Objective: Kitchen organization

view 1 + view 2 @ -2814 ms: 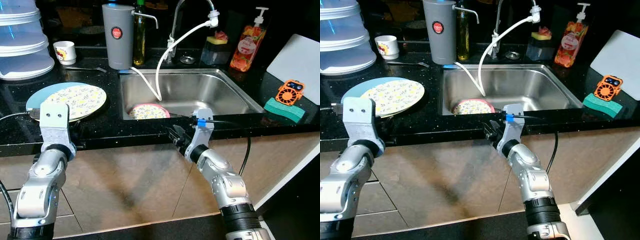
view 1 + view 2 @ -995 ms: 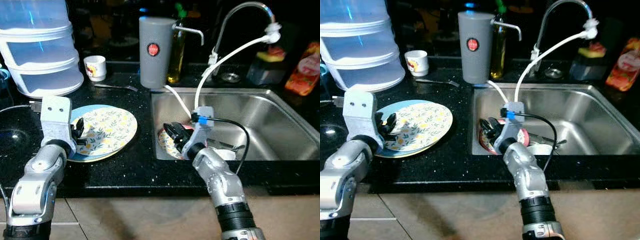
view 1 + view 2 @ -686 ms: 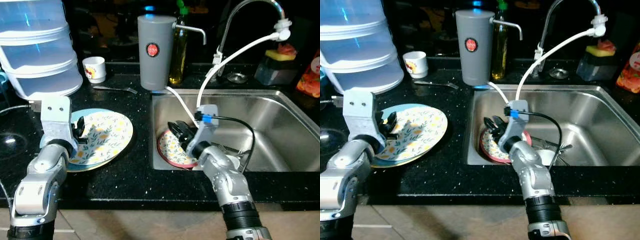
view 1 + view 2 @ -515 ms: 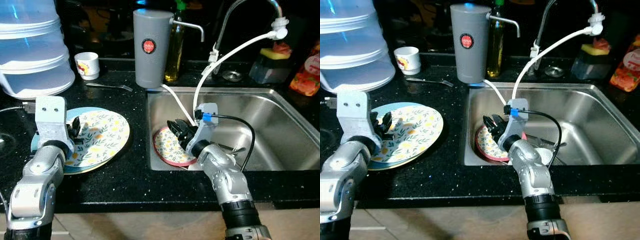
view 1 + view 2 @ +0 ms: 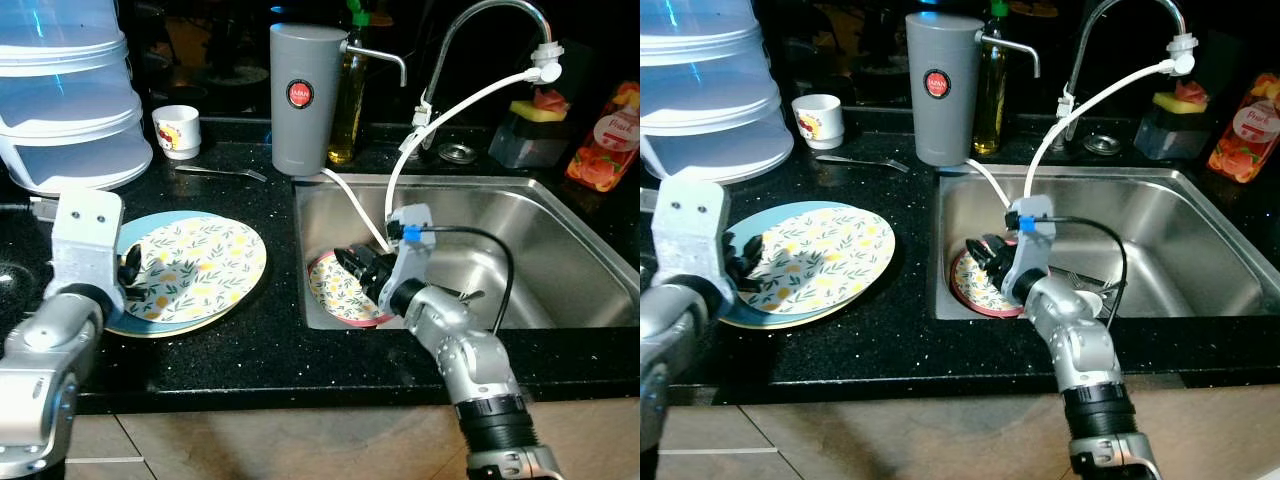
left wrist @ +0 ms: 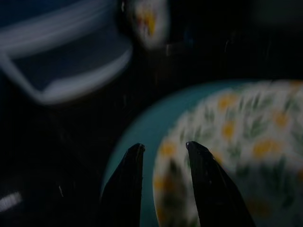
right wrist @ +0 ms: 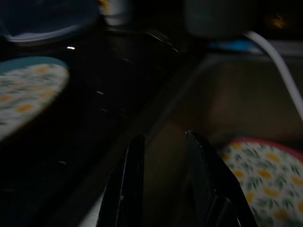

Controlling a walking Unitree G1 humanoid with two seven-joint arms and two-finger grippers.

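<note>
A pink-rimmed floral plate [image 5: 335, 297] lies at the left end of the steel sink [image 5: 560, 235]. My right gripper [image 5: 356, 268] hovers just over that plate, fingers [image 7: 133, 175] open with nothing between them; the pink plate [image 7: 258, 176] sits beside them. On the black counter a floral plate [image 5: 195, 268] rests on a teal plate [image 5: 125, 325]. My left gripper [image 5: 129, 264] is at the left rim of this stack, open, its fingers [image 6: 127, 182] above the edge of the floral plate [image 6: 227, 137] and the teal plate [image 6: 142, 127].
A grey dispenser [image 5: 304, 85], an oil bottle [image 5: 350, 100], a white cup [image 5: 180, 131] and a fork [image 5: 222, 173] stand behind. Stacked clear tubs [image 5: 65, 100] fill the back left. The tap [image 5: 470, 25] with a white hose [image 5: 440, 112], white ware [image 5: 460, 298] in the sink, and a soap bottle [image 5: 602, 135] are at the right.
I have closed in on the counter and both arms moved in over it. The right gripper moved in over the pink plate; the left slid to the stack's left rim.
</note>
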